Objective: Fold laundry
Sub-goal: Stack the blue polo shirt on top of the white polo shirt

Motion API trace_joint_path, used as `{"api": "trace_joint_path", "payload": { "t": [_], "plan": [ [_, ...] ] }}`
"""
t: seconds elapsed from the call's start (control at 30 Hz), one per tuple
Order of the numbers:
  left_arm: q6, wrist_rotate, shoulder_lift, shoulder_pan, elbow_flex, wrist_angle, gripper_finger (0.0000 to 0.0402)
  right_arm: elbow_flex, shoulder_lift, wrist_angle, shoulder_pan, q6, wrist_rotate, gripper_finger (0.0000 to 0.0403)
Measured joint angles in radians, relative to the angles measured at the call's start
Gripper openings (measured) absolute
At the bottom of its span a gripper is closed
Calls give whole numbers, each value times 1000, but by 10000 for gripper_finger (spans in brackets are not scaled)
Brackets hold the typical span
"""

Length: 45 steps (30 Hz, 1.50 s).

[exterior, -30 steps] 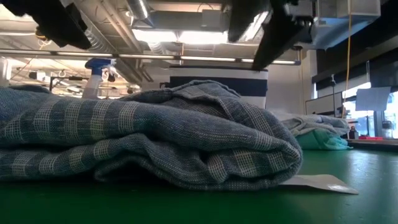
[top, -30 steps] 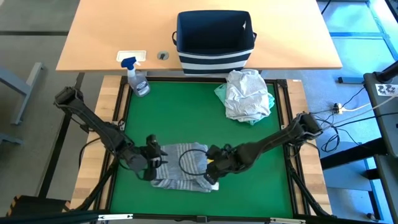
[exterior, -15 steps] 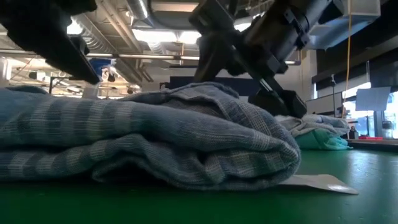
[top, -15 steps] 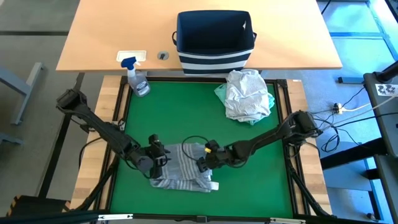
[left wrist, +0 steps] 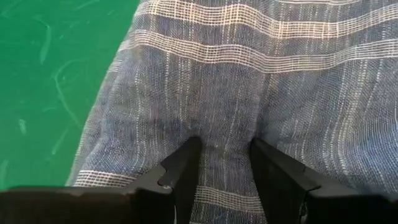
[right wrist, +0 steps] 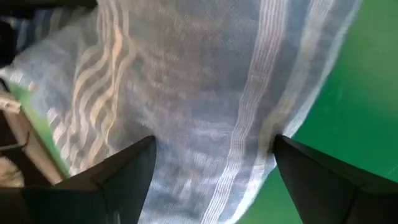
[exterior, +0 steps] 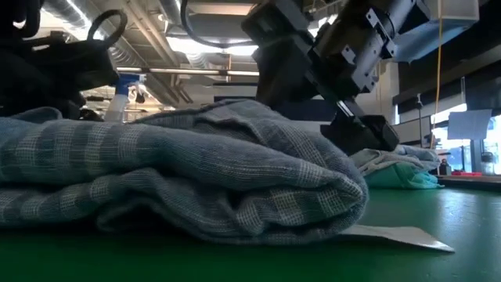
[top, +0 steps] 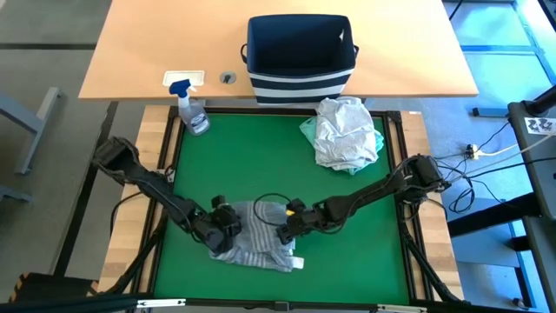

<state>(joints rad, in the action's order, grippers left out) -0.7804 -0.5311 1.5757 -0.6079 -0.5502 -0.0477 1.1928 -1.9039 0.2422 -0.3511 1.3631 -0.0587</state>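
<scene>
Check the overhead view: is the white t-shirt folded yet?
No, the white t-shirt lies crumpled in a heap on the green mat near the basket.

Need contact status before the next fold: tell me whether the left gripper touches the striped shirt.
Touching. The left wrist view shows the left gripper fingers pressed into the striped shirt, fabric between them.

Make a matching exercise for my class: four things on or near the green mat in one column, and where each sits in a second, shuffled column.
Things:
1. striped shirt
2. white t-shirt
3. spray bottle
4. striped basket

Places:
A. on the wooden table beyond the mat
B. at the mat's far left corner
C. between both grippers, on the mat's near half
D. crumpled near the mat's far right corner

Pairs: 1-C, 2-D, 3-B, 4-A
</scene>
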Motion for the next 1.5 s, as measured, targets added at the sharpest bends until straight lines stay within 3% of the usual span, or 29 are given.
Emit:
{"api": "trace_joint_path", "payload": {
  "t": [0.3, 0.57, 0.77, 1.07, 1.23, 1.5],
  "plan": [
    [6, -8, 54, 1, 3, 93, 143, 0, 0, 11, 5, -13, 0, 326],
    [5, -1, 56, 1, 3, 98, 144, 0, 4, 119, 34, -29, 79, 326],
    [5, -2, 56, 0, 4, 98, 144, 0, 0, 120, 31, -14, 74, 326],
    [5, -3, 57, -1, 5, 103, 144, -7, -67, 11, 31, -27, 109, 326],
    [5, -3, 58, -1, 6, 112, 144, -9, -73, -49, 7, -25, 16, 326],
    [5, -5, 59, -2, 6, 116, 144, -11, -157, -334, 11, -28, 41, 326]
  ]
}}
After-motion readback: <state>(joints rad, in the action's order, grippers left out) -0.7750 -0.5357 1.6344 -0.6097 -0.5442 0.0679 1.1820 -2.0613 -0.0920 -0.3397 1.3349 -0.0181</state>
